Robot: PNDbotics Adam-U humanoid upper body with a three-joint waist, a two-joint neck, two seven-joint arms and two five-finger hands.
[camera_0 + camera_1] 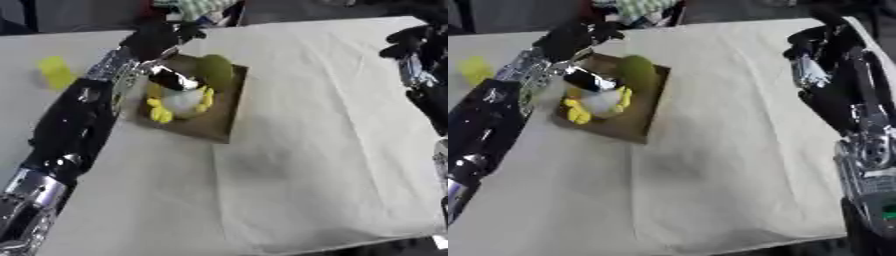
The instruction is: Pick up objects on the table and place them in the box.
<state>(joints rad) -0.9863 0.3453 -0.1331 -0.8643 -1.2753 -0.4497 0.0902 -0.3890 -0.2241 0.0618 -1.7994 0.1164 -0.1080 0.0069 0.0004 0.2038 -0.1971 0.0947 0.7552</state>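
A shallow brown box [223,122] lies on the cloth-covered table left of the middle. Inside it are a white and yellow plush [179,97] and, behind that, a rounded green object [214,70]. My left hand [159,39] hovers over the box's far left corner, fingers relaxed and holding nothing, just above the plush. The left forearm runs down the view's left side. A yellow block [56,72] sits on the table to the left of that arm. My right hand [820,40] hangs at the far right, well away from the box.
A cream cloth [332,150] covers the table and wrinkles near the front edge. Clutter with a checked fabric [197,7] stands beyond the table's far edge. The right arm [859,130] fills the right side.
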